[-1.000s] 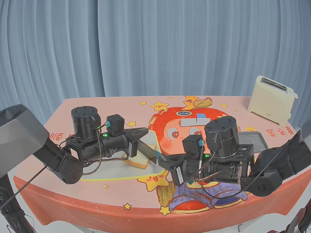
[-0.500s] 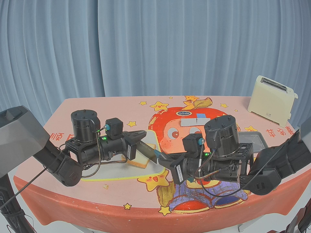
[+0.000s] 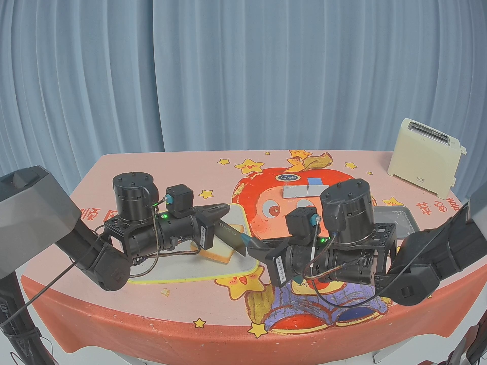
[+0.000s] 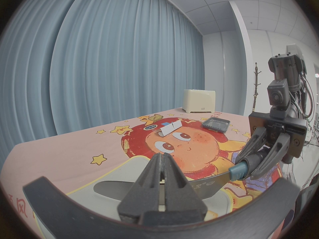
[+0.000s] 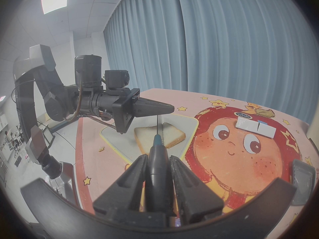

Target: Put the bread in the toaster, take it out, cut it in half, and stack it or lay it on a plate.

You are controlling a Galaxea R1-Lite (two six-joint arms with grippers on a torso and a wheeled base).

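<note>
The right gripper clamps the knife, blade over the bread; the left gripper, fingers closed together, hangs just above.

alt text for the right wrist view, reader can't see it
The right tool grips a steel knife with a teal-tipped handle, blade edge-down over a pale square bread slice on a white, yellow-rimmed cutting board. The shut left tool hangs just above the slice from the far side.

Right tool grips knife, blade across bread on cutting board. Left tool closed, just above bread. Toaster far right on surface.
</note>
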